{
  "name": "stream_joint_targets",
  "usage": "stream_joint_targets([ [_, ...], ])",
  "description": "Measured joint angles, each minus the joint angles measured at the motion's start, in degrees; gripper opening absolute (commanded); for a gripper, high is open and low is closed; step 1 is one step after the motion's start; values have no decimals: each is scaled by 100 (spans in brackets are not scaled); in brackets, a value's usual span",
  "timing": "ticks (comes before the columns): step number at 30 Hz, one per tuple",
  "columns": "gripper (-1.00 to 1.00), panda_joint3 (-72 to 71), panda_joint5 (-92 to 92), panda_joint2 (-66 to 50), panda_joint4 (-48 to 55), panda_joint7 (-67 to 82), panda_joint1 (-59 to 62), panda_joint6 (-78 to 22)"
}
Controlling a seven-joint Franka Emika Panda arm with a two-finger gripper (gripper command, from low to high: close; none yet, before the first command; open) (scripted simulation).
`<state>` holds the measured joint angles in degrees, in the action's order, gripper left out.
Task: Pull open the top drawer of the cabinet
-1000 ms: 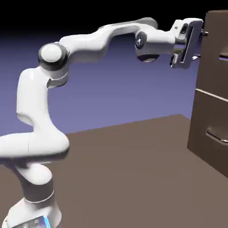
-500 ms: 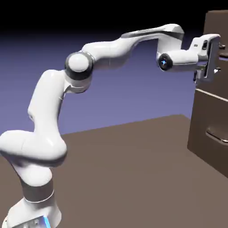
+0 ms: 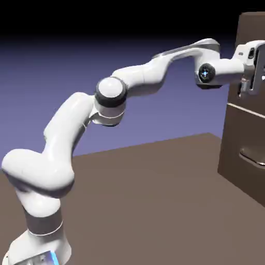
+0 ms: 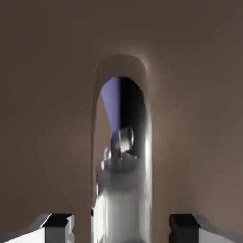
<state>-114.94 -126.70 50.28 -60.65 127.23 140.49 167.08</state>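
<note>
The brown cabinet (image 3: 234,150) stands at the exterior view's right edge. My gripper (image 3: 257,70) is up against the flat front of the top drawer (image 3: 247,33), and the hand hides the handle in that view. In the hand view the drawer's brown front (image 4: 42,95) fills the picture. The silver bar handle (image 4: 122,142) runs up the middle, mirroring the hand. My gripper (image 4: 122,230) is open: one grey fingertip (image 4: 57,227) stands left of the handle and the other right of it, with gaps on both sides.
The lower drawer's curved silver handle (image 3: 252,155) sits below the seam between the two fronts. The brown table (image 3: 155,196) stretches from the robot's base to the cabinet's foot. The arm reaches out nearly full length to the right.
The arm has stretched out to the right. The hand has moved from the cabinet's upper left corner to the top drawer's front, slightly lower than before.
</note>
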Motion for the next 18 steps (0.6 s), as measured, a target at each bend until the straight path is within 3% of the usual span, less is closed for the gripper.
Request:
stream_joint_targets([
  [18,-100,2108,-1659,-1787,-3443,2939,-3381,-443],
])
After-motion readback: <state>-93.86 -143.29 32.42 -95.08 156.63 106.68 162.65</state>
